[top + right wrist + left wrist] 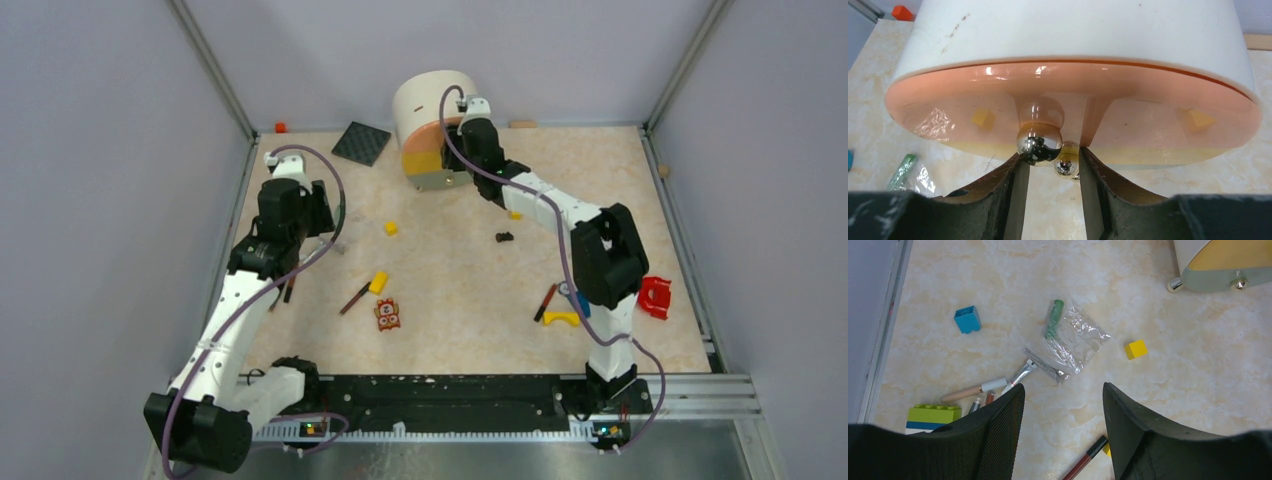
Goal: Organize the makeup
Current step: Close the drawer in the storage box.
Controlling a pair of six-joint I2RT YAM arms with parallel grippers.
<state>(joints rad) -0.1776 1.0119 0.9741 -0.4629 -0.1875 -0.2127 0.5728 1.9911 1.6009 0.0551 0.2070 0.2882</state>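
My left gripper (1063, 390) is open and empty, hovering over the table's left side (318, 238). Past its fingers lie a short green tube (1053, 319) on a clear plastic bag (1075, 340), a silver tube (1020, 374) and a beige stick with a white cap (973, 391). A red pencil (1087, 458) lies under the right finger. My right gripper (1053, 157) is at the round white and orange drawer box (435, 120), its fingers apart around the chrome knobs (1039, 142). A black square compact (361, 143) lies at the back left. Another red pencil (545, 302) lies near the right arm.
Yellow blocks (391, 228), (379, 282) and an orange owl tile (388, 314) lie mid-table. A blue block (968, 320) and a green brick (933, 414) sit by the left wall. A red object (655, 297) is at the right edge, and a small dark item (504, 237) lies in the middle.
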